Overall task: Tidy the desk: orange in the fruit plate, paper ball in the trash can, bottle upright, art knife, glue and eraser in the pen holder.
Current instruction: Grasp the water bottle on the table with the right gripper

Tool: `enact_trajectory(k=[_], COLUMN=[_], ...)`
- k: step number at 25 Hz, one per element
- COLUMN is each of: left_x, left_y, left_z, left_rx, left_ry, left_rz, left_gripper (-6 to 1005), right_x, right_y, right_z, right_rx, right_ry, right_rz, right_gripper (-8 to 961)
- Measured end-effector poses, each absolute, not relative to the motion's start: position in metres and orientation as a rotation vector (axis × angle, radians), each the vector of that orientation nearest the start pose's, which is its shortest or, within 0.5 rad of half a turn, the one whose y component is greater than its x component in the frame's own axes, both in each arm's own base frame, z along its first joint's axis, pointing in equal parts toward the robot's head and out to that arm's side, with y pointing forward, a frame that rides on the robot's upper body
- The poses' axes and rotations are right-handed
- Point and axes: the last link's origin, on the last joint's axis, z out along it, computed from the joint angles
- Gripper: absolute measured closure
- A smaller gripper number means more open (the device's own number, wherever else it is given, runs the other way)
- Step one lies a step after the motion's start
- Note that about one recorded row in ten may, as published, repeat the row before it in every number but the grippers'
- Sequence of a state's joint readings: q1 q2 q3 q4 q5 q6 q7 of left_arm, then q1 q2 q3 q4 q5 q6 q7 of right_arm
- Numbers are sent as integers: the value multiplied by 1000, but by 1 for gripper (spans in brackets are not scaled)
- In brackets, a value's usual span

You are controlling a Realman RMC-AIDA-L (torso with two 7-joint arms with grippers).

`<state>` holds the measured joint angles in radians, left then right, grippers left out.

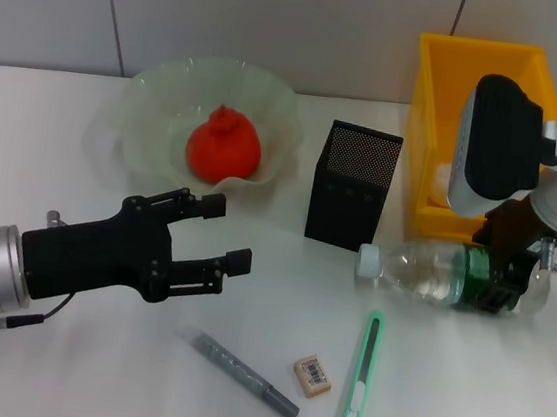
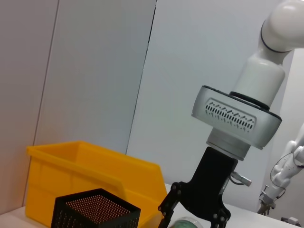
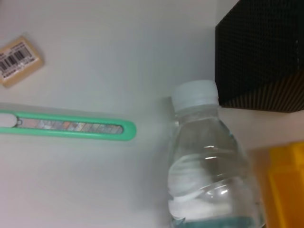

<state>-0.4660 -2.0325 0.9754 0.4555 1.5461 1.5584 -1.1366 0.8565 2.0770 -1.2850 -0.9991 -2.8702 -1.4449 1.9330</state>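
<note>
Clear bottle (image 1: 432, 274): I'm seeing it lying on the tabletop, cap toward 9 o'clock.
Right pincer (image 1: 507, 285): closing around its green-labelled base.
Left pincer (image 1: 220, 232): hovering spread, holding nothing.

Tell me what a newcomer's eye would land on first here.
First, the bright orange sitting in the pale green plate at the back left, and the yellow bin at the back right. Next, the clear bottle lying on its side in front of the bin, with the right gripper down over its base end. The left gripper hovers open in front of the plate.
</note>
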Motion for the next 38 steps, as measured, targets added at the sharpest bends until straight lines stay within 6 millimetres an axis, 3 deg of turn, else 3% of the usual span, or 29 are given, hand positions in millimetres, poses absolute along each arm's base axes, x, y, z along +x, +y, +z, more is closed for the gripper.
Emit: enact_trajectory(k=[38], left_x=[-255], left_y=[311], left_z=[-16], left_rx=[-2657], left_ry=[-489], left_rz=[-1001], left_gripper=[227], right_x=[198], right_y=[394], right_z=[-16], right_rx=[-2802], right_ry=[181], right_rz=[-1001], right_gripper=[135])
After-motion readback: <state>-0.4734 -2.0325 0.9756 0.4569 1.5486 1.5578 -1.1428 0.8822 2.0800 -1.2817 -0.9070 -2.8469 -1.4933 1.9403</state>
